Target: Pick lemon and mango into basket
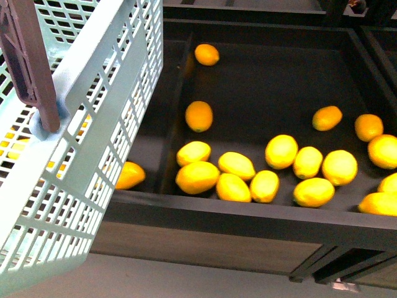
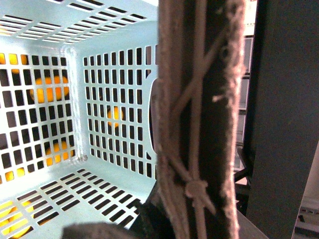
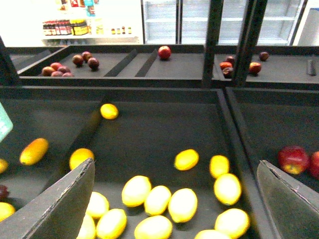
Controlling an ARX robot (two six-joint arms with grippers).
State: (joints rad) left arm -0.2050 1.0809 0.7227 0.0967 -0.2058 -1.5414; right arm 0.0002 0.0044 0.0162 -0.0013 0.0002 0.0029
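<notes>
Your right end effector [image 3: 175,164] hovers over the bin [image 3: 149,134], fingers [image 3: 65,199] spread wide, with a lemon [image 3: 186,159] just ahead between them, lying on its own. Descend straight and close across its short axis; glossy skin likely slips. The mango [image 3: 34,151] lies well to its left, past the divider [image 3: 89,129]. Your left end effector [image 2: 199,129] appears clamped on the basket [image 1: 93,53]; hold it steady.

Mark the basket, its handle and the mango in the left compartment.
basket [image 1: 99,57], front view, upper rim band.
handle [image 1: 28,57], front view, middle of the brown bar.
mango [image 1: 131,175], front view, exposed part beside the basket.
</notes>
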